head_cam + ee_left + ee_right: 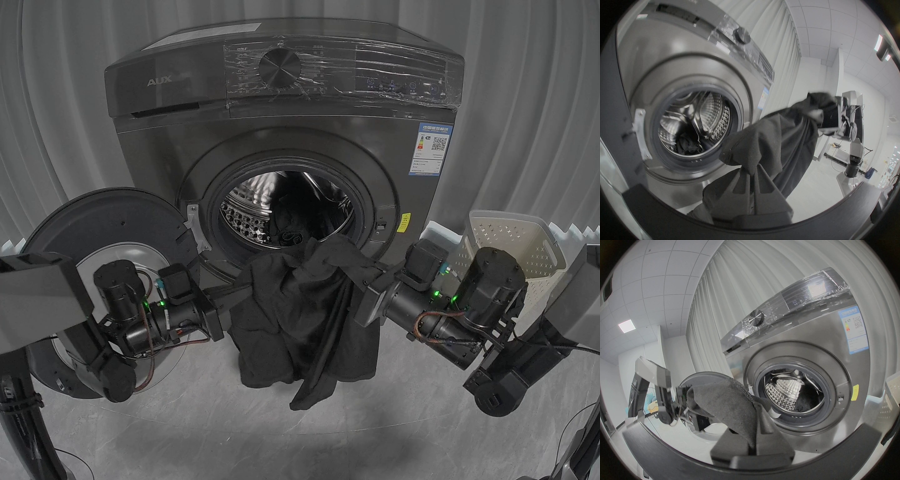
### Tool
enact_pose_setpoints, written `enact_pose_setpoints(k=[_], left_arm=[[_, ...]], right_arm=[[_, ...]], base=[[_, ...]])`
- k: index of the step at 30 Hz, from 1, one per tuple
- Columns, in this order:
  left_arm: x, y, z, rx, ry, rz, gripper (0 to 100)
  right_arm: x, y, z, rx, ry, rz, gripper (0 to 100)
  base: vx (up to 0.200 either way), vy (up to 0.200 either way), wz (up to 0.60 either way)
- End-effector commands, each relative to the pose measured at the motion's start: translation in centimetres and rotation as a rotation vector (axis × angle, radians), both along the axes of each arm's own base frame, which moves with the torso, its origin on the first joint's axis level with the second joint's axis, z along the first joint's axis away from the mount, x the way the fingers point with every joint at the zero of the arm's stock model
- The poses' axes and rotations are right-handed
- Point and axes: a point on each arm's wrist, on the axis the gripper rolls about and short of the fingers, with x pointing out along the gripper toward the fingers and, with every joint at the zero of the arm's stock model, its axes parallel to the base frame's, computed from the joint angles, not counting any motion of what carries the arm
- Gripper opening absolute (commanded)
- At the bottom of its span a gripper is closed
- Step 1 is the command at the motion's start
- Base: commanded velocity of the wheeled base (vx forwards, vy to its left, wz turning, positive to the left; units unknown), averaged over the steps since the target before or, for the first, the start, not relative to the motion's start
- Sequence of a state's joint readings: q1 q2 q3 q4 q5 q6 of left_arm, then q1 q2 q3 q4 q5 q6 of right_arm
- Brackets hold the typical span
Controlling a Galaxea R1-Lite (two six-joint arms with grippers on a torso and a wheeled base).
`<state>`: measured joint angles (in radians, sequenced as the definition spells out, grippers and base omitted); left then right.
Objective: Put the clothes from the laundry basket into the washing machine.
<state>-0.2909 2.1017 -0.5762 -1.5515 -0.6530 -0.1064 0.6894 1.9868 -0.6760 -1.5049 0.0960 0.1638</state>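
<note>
- A black garment (300, 312) hangs spread between the two arms, right in front of the washing machine (187, 150) and below its round opening.
- The cloth is matte, soft and slightly fuzzy at close range. It falls in deep loose folds, and its uneven lower ends dangle above the grey floor (206, 425).
- Its top edge rises to a peak in front of the opening's lower rim. I cannot tell whether it touches the rim.
- The left fingers (737, 193) are pressed together on a bunched corner of the garment, with no gap between them.
- The right fingers (770, 433) are likewise clamped on the other end, and the cloth folds thickly over them.
- Inside the shiny perforated drum (247, 215) lies a heap of dark clothes (290, 219).
- The machine's door (106, 219) stands swung wide open on the robot's left, behind the left arm.
- A pale perforated laundry basket (531, 240) stands on the right of the machine, just behind the right arm.
</note>
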Motion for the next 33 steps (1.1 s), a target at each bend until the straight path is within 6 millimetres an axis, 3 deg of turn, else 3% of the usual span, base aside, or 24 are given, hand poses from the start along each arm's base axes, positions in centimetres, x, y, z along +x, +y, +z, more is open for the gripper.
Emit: enact_pose_setpoints(k=[1, 6, 9, 19, 33], left_arm=[[-4.2, 2.1, 5.3, -0.041, -0.118, 0.064, 0], [-7.6, 3.1, 7.6, -0.062, -0.178, 0.089, 0], [-8.5, 3.4, 8.3, -0.079, -0.19, 0.099, 0], [-8.3, 4.8, 9.0, -0.096, -0.205, 0.154, 0], [-9.4, 4.8, 9.9, -0.11, -0.24, 0.145, 0]], right_arm=[[-1.3, -2.5, -1.7, -0.033, 0.065, -0.028, 0], [-2.5, -4.1, -2.2, -0.019, 0.146, -0.034, 0], [-2.5, -4.6, -2.3, -0.018, 0.161, -0.044, 0], [-2.1, -6.0, -1.7, -0.004, 0.145, -0.094, 0], [-2.1, -5.9, -0.5, 0.014, 0.094, -0.096, 0]], base=[[0.0, 0.0, 0.0], [0.0, 0.0, 0.0], [0.0, 0.0, 0.0], [0.0, 0.0, 0.0], [0.0, 0.0, 0.0]])
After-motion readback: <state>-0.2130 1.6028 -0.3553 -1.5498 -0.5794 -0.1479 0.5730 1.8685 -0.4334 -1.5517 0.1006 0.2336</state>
